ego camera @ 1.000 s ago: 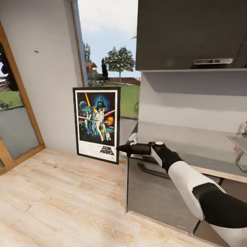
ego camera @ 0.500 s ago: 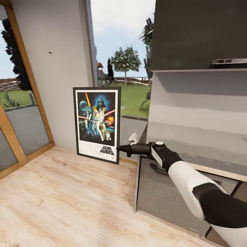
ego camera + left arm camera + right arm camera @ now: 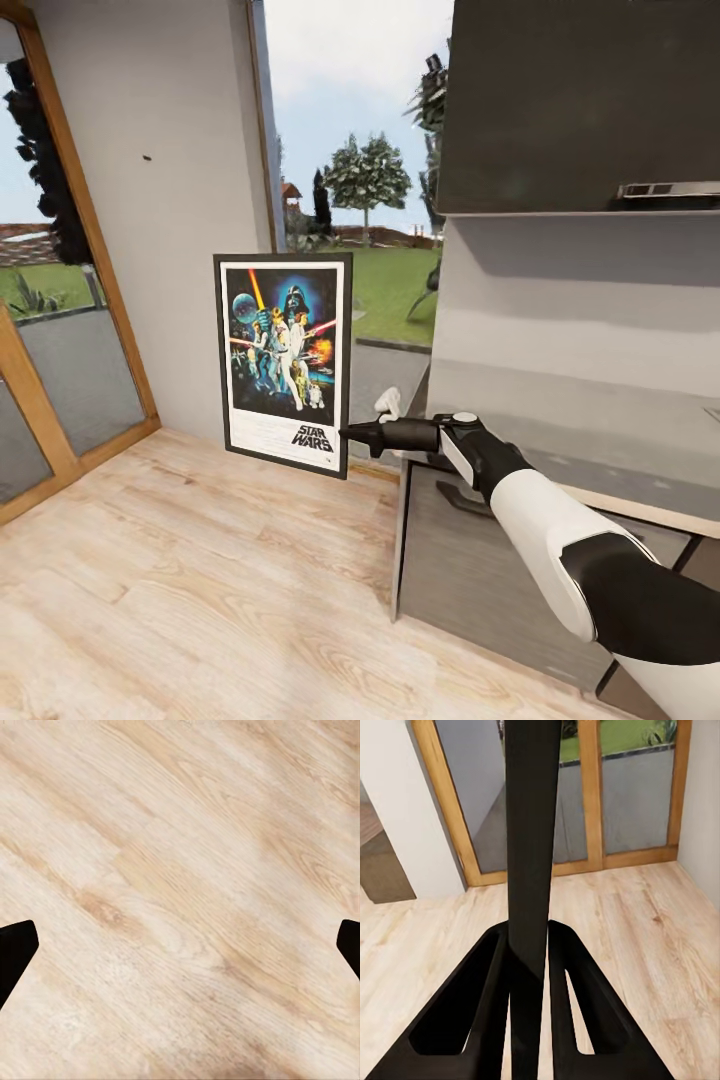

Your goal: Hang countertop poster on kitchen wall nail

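**Poster carried upright toward the wall**

Right gripper (image 3: 350, 434) clamped on the lower right frame edge of the poster (image 3: 283, 362), held upright above the wooden floor (image 3: 200, 580), beside the tabletop (image 3: 600, 470). Nail (image 3: 147, 157) up on the grey wall. Stiff, flat, probably light; edge grip likely prone to pivoting. Left gripper (image 3: 180, 945) spread wide, empty.

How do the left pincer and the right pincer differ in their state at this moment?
The right pincer is shut on the poster, gripping its black frame edge; the left pincer is open and holds nothing. The right pincer reaches forward beside the countertop; the left pincer faces the wooden floor. Both have dark fingers.
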{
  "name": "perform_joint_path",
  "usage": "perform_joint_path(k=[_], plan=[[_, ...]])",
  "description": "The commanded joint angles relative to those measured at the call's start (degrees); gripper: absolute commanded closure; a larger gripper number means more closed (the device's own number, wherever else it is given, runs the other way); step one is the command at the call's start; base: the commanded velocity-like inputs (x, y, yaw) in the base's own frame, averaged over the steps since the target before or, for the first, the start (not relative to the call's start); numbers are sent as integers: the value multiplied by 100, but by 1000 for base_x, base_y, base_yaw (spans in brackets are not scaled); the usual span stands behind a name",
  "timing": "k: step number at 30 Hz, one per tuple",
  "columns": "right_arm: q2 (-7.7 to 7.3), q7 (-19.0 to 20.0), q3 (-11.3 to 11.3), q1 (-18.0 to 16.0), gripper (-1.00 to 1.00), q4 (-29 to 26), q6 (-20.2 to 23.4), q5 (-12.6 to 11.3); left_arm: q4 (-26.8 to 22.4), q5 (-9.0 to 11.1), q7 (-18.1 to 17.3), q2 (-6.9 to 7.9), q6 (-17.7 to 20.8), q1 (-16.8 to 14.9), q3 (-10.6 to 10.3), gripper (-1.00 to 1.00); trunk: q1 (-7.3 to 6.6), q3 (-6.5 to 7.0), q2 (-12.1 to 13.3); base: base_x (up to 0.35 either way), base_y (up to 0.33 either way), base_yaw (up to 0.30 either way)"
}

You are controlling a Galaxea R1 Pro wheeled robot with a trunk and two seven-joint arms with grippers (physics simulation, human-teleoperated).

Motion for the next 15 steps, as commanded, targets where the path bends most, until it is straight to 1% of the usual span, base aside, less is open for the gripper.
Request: perform_joint_path(k=[1, 15], plan=[[-4, 23, 27, -5, 100, 0, 79, -70, -2, 54, -35, 0, 14, 2, 1, -100, -22, 13, 38, 0, 0, 0], [-5, 33, 25, -5, 100, 0, 105, -78, 0, 49, -37, -2, 20, 2, -38, -100, -330, 265, 600, 0, 0, 0]])
